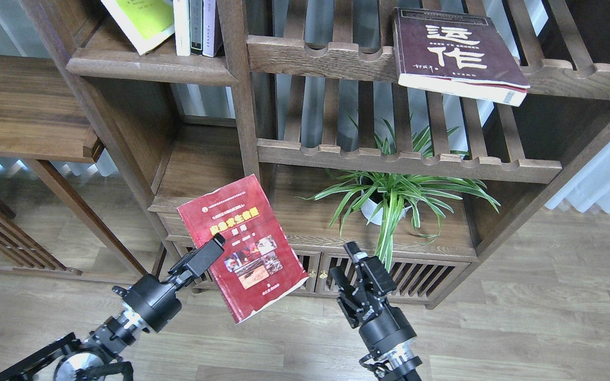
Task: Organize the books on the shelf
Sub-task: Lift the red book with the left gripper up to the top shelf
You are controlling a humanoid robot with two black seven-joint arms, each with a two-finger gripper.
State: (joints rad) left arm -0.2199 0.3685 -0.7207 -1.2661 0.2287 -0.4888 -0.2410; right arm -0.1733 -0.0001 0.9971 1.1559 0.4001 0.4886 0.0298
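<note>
- Left gripper [215,247] fingers clamped on red book [242,246], held tilted in the air below the shelf [149,66].
- Thin paperback: probably light and floppy, best gripped near the spine.
- Right gripper [343,261] fingers parted, holding nothing.
- Yellow-green book [143,21] leans on shelf; the gap left of it looks tight.
- Maroon book [456,50] overhangs slatted rack [315,55].

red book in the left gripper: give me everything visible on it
The red book is a paperback with a worn, creased red cover, a yellow title and a cluster of small photos below it. It is closed, cover toward the camera, tilted with its top leaning left. The left gripper clamps its left edge, one finger lying across the cover. It hangs in the air before the low cabinet, touching nothing else.
</note>
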